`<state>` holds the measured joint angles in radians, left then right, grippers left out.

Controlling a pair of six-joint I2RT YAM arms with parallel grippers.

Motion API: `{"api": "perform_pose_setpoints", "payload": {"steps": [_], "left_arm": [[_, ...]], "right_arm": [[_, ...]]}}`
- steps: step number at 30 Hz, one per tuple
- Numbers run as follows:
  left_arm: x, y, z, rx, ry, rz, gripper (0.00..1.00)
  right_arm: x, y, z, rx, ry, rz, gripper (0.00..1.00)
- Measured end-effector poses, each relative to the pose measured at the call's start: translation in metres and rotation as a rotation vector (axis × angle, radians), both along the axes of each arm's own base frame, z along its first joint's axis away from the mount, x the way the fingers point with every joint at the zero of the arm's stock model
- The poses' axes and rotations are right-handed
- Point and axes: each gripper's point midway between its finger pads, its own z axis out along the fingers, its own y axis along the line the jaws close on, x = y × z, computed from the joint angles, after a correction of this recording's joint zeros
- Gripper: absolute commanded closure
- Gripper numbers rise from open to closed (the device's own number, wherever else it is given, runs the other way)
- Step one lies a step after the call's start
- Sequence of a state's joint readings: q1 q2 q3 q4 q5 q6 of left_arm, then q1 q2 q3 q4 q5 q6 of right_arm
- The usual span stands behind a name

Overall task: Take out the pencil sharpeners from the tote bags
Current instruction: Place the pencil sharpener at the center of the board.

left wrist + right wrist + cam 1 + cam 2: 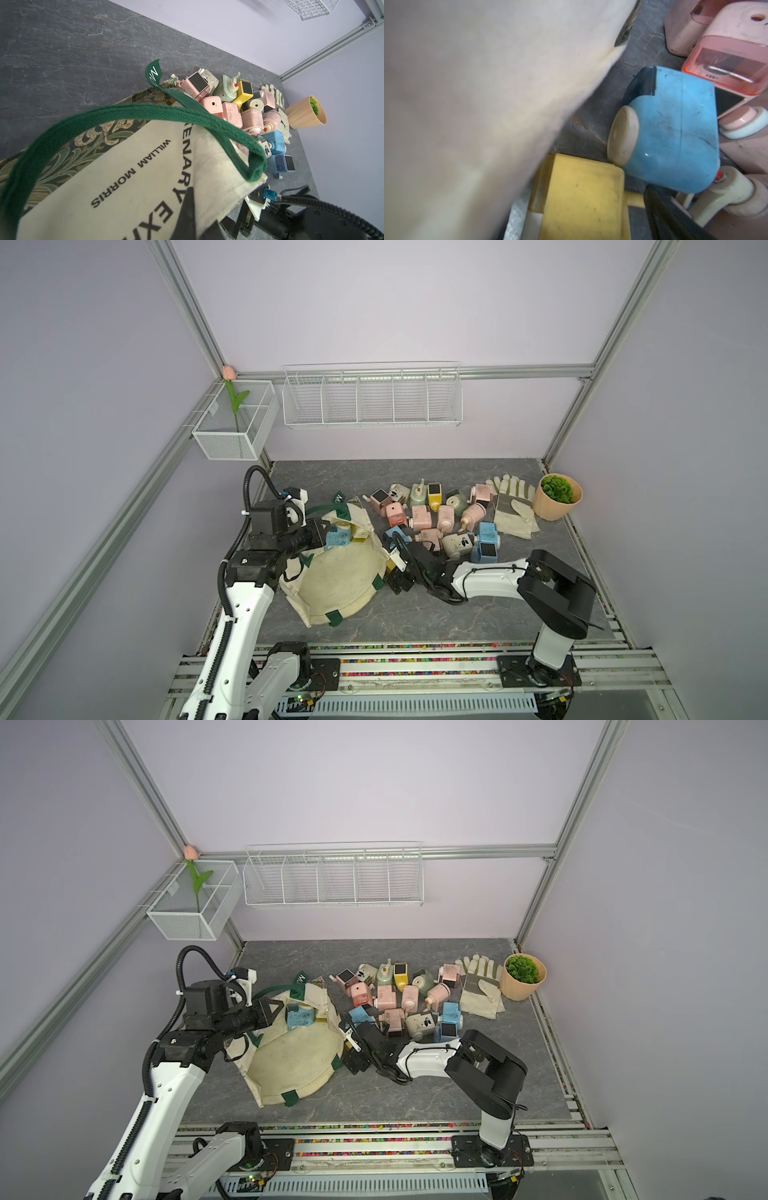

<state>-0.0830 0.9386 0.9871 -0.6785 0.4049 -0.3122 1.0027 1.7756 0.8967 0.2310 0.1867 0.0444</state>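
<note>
- what's left inside?
- a blue sharpener [337, 538] with a yellow sharpener [343, 526] touching it, deep in the tote bag [340, 576] at its floral end. its long side looks to run crosswise.
- who's nearer?
- the left gripper [322, 531], just beside them, but it's clenched on the canvas, propping the bag open. the right gripper [392, 578] sits outside the bag's right wall by a yellow sharpener [583, 199]; it's wide open, holding nothing.
- so?
- i'd guess it goes over the rim, leftward. the pile of sharpeners [436, 514] crowds its far side; bare worktop [415, 614] lies in front.
</note>
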Motion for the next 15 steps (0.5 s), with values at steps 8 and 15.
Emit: {"api": "perform_pose_setpoints", "payload": {"steps": [8,15], "left_arm": [[0.0,0.0,0.0,0.0,0.0,0.0,1.0],[0.0,0.0,0.0,0.0,0.0,0.0,1.0]], "right_arm": [[-0.008,-0.013,0.038,0.067,-0.05,-0.003,0.01],[-0.035,-0.021,0.093,0.162,-0.139,0.036,0.01]]}}
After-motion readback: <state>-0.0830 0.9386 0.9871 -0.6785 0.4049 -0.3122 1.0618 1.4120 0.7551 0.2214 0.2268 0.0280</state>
